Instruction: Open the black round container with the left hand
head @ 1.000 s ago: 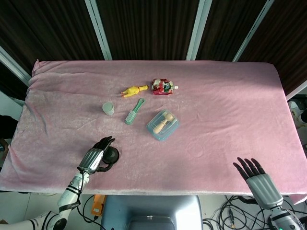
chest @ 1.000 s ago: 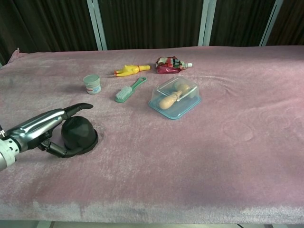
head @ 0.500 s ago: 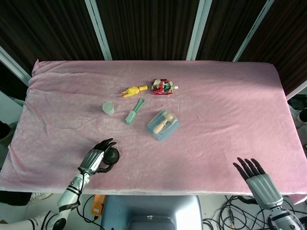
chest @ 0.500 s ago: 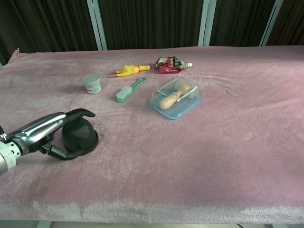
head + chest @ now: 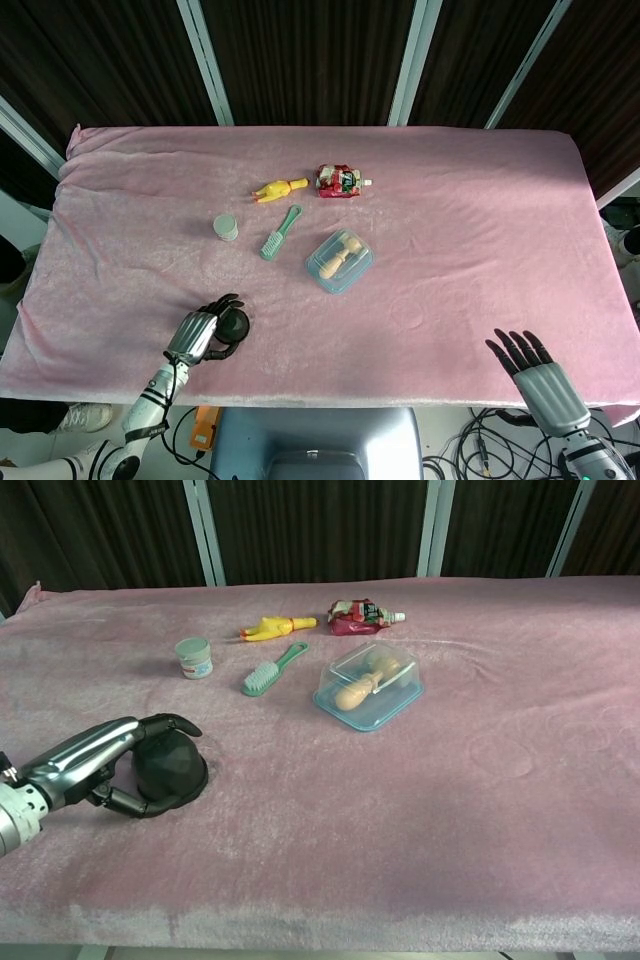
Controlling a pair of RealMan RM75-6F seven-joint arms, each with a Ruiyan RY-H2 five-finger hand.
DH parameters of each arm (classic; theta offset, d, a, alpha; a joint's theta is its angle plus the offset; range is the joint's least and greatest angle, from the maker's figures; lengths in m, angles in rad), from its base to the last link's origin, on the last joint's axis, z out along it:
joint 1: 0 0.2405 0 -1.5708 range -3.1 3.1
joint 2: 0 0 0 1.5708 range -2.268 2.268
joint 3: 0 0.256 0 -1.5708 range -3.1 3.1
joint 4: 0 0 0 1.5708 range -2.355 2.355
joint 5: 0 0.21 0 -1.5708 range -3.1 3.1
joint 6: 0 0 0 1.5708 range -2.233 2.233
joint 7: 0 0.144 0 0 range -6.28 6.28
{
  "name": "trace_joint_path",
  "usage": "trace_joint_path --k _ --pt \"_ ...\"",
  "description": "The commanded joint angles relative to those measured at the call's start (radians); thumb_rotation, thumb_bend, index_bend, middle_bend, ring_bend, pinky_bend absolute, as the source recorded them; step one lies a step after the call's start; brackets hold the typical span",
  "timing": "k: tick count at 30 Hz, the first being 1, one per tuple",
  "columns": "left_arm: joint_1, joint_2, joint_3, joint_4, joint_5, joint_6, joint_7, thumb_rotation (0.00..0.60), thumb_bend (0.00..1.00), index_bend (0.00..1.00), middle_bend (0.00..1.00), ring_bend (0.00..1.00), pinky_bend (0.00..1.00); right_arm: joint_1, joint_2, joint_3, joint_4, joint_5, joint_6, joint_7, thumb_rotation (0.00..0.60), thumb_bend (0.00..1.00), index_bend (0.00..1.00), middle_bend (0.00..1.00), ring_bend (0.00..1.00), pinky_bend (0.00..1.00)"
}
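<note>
A black round container (image 5: 170,768) sits on the pink cloth (image 5: 520,810) near the table's front edge, toward the robot's left. Its domed lid is on. The left hand (image 5: 95,760) is cupped around it — fingers (image 5: 165,723) curl over the top of the dome, and the thumb wraps round the near side at the base. From the head view the same hand (image 5: 197,333) partly covers the container (image 5: 236,324) from the left, leaving most of it showing.

Farther back on the cloth, well apart from the container, lies a loose cluster of things. A small jar (image 5: 193,658) with a pale green lid stands upright at the left. Beside it, a green brush (image 5: 273,669) lies on a slant. Behind the brush is a yellow toy (image 5: 274,629), and to its right a red pouch (image 5: 360,616) with a white cap. In front of the pouch sits a clear box (image 5: 368,686) with wooden pieces inside.

The right hand (image 5: 532,367) shows only in the head view — at the front right corner, over the table's edge, flat, fingers spread, holding nothing.
</note>
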Motion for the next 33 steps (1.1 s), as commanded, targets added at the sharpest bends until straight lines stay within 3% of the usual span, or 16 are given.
trace_joint_path --k 1,11,14,19,27,30,32,33 --pt "0.003 -0.004 0.002 0.007 0.016 0.019 -0.007 0.600 0.32 0.35 0.51 0.60 0.59 0.000 0.000 0.000 0.000 0.000 -0.001 0.001 0.600 0.00 0.00 0.00 0.00 0.09" --pt "0.007 0.027 -0.005 -0.011 0.112 0.145 -0.008 0.600 0.33 0.43 0.56 0.65 0.63 0.002 0.004 0.000 -0.003 0.002 -0.003 0.004 0.600 0.00 0.00 0.00 0.00 0.09" --pt "0.002 0.050 -0.024 -0.004 0.145 0.203 0.064 0.600 0.33 0.44 0.55 0.65 0.63 0.002 0.005 -0.001 -0.003 -0.001 0.000 0.008 0.600 0.00 0.00 0.00 0.00 0.09" --pt "0.005 0.054 -0.065 0.098 0.213 0.359 0.353 0.600 0.33 0.45 0.57 0.66 0.65 -0.001 0.006 -0.002 -0.001 -0.004 0.006 0.014 0.600 0.00 0.00 0.00 0.00 0.09" --pt "0.012 0.111 -0.062 0.078 0.211 0.367 0.441 0.600 0.33 0.45 0.58 0.66 0.66 0.003 0.004 -0.001 -0.002 -0.002 -0.001 0.010 0.600 0.00 0.00 0.00 0.00 0.09" --pt "0.019 0.111 -0.053 0.049 0.193 0.347 0.416 0.600 0.33 0.46 0.58 0.66 0.66 0.005 0.005 -0.003 -0.003 -0.002 -0.007 0.008 0.600 0.00 0.00 0.00 0.00 0.09" --pt "0.023 0.115 -0.045 -0.006 0.164 0.309 0.309 0.600 0.33 0.46 0.59 0.67 0.67 0.005 0.006 -0.003 -0.004 -0.002 -0.008 0.008 0.600 0.00 0.00 0.00 0.00 0.09" --pt "0.026 0.123 -0.040 -0.060 0.135 0.271 0.198 0.600 0.33 0.46 0.59 0.67 0.67 0.005 0.006 -0.003 -0.003 -0.002 -0.007 0.008 0.600 0.00 0.00 0.00 0.00 0.09"
